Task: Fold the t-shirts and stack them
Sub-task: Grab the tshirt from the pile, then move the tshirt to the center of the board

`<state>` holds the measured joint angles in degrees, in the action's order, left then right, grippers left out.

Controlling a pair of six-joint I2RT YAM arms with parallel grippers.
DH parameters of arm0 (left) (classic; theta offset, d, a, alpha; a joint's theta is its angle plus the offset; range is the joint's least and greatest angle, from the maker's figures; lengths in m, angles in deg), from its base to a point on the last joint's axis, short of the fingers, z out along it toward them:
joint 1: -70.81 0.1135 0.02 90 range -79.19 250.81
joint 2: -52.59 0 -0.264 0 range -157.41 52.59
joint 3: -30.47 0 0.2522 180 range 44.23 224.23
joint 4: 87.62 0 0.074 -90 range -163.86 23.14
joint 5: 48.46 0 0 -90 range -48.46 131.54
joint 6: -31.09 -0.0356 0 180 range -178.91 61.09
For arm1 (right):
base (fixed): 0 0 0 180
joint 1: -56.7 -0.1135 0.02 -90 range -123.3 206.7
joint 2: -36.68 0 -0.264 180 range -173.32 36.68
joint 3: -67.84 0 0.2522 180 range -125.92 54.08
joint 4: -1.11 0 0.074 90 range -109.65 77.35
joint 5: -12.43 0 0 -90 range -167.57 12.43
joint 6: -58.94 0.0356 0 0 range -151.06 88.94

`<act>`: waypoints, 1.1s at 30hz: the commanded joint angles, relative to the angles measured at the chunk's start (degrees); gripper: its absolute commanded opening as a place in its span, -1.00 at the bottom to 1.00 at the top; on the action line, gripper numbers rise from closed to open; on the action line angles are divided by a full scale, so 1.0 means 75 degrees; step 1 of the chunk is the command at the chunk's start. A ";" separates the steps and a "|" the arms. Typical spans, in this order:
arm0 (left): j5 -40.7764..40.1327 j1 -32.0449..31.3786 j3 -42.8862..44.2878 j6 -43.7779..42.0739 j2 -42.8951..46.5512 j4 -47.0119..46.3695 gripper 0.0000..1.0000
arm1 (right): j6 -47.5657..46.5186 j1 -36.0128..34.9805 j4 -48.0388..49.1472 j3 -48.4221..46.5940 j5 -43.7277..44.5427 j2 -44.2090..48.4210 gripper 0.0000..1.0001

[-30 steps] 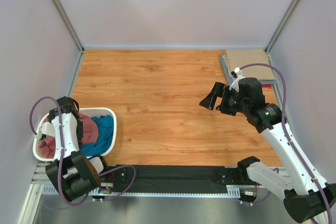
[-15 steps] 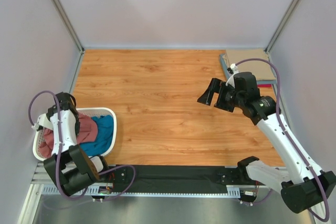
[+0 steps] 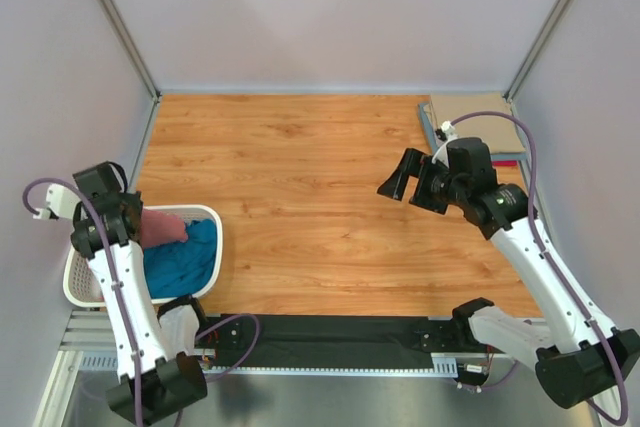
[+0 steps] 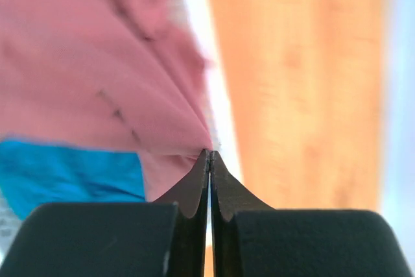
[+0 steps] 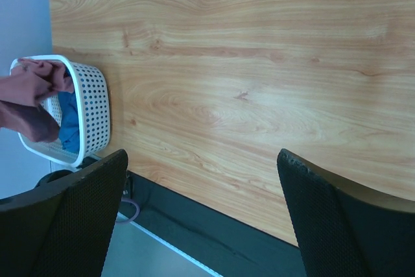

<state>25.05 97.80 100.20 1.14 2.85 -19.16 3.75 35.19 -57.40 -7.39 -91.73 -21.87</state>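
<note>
Your left gripper [image 4: 209, 159] is gripping the dusty rose-red t-shirt [image 4: 97, 76]. Its two fingers are pressed together with a small fold of cloth pinched at the tips, above the white perforated basket [image 3: 214, 219] at the near left corner of the table. The rest of this shirt is draping down into the basket and is partly lying on the teal blue t-shirt [image 3: 190, 259], which is filling the near side of the basket. I judge that the cloth is light, soft and limp, so from one pinch it is going to hang as a bunch and not as a flat sheet. I cannot tell which part of the shirt is pinched. For spreading, a hold on the two shoulders or on two corners of the hem would serve you better. The basket rim and the teal shirt are standing in the way, since the hanging cloth may catch on the wall or drag the teal one out with it. Your right gripper [image 3: 398, 179] is wide open and holding nothing, hovering over bare wood toward the right side of the table. At the far right corner a folded tan t-shirt [image 3: 478, 112] is lying on top of a grey-blue one [image 3: 428, 129], well apart from the basket.
</note>
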 commanded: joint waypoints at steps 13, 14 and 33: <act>0.3325 -0.5830 0.5814 -0.0938 -0.1263 -0.2147 -1.00 | -0.0106 -0.0014 -0.0642 -0.0839 -0.0035 0.0657 0.98; 0.3069 -0.6370 0.5989 -0.1254 -0.1453 -0.2172 -1.00 | -0.0094 -0.0014 -0.0666 -0.0827 -0.0035 0.0739 0.98; 0.2304 -0.9212 -0.0055 -0.2065 -0.2346 -0.2546 0.57 | -0.0012 -0.0002 -0.0878 0.0730 0.1828 0.1221 0.97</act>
<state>45.01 27.53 98.87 -12.61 -20.97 -35.95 3.25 35.14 -66.67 -3.98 -81.98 -10.39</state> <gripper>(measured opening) 0.763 0.986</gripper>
